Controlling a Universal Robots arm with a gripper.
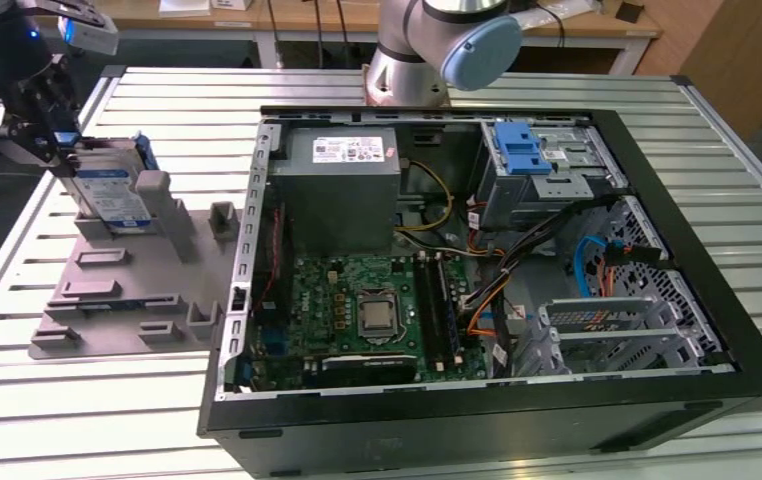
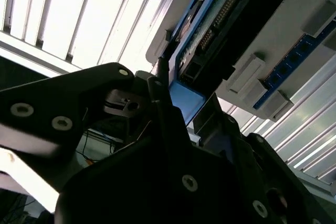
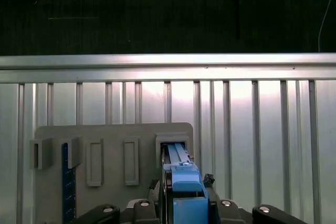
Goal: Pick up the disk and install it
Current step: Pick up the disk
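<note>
While the arm reached out to the exterior view's left, the tool point(image 1: 66, 150) sat at the top edge of the disk point(image 1: 112, 195), which stood upright on its short end in a slot of the grey fixture plate point(image 1: 114, 290). The disk's white-and-blue label faced the exterior camera. In the first wrist view the tool point(image 3: 184, 192) straddled the blue carrier of the disk point(image 3: 181, 174), one finger at each side, and it was still closing on the disk. The far end of the disk lay in a raised slot of the fixture plate point(image 3: 115, 135), with the ribbed metal counter point(image 3: 252, 129) beyond. In the second wrist view a dark fingertip point(image 2: 159, 74) was at the blue carrier edge of the disk point(image 2: 185, 100), and the connector end of the disk was visible past it. The case lay on its side on the counter point(image 1: 88, 400), just beside the fixture plate. Inside it were the grey power supply point(image 1: 341, 190), the green motherboard point(image 1: 368, 310) and the drive cage point(image 1: 541, 165) with a blue latch, well apart from the disk.
</note>
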